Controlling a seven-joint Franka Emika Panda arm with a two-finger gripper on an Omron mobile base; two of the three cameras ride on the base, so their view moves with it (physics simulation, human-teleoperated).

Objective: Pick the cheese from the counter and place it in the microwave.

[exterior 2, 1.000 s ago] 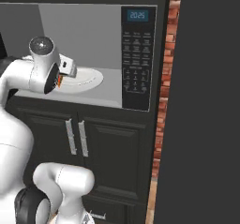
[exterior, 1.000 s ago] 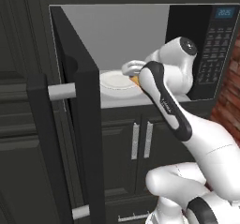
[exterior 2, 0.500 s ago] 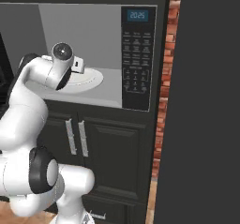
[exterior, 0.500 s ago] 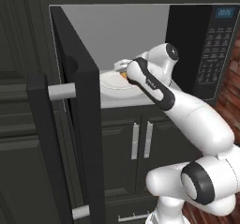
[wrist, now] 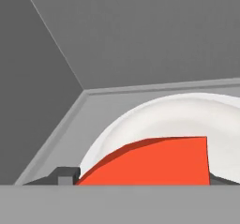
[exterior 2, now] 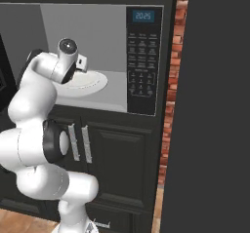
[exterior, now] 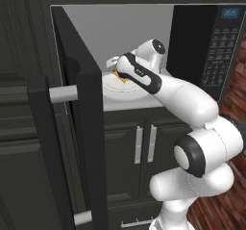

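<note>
At the centre of the left base view the arm reaches into the open microwave (exterior: 192,41), its gripper (exterior: 116,70) over the white plate (exterior: 115,87), with the door (exterior: 77,128) swung out at left. A bit of the cheese (exterior: 121,77) shows there beneath the hand. In the hand view the cheese (wrist: 154,164) sits low at centre between the fingertips (wrist: 63,175), which are closed on it, above the plate (wrist: 187,115).

Rendered home kitchen. Built-in black microwave (exterior 2: 141,56) set among dark panelled cabinets (exterior 2: 122,168) with silver bar handles (exterior: 145,143), door (exterior: 79,128) swung open, keypad and blue display (exterior 2: 143,16) lit. Red brick wall strip (exterior 2: 175,71) alongside; reddish wood floor (exterior: 221,210) below.
</note>
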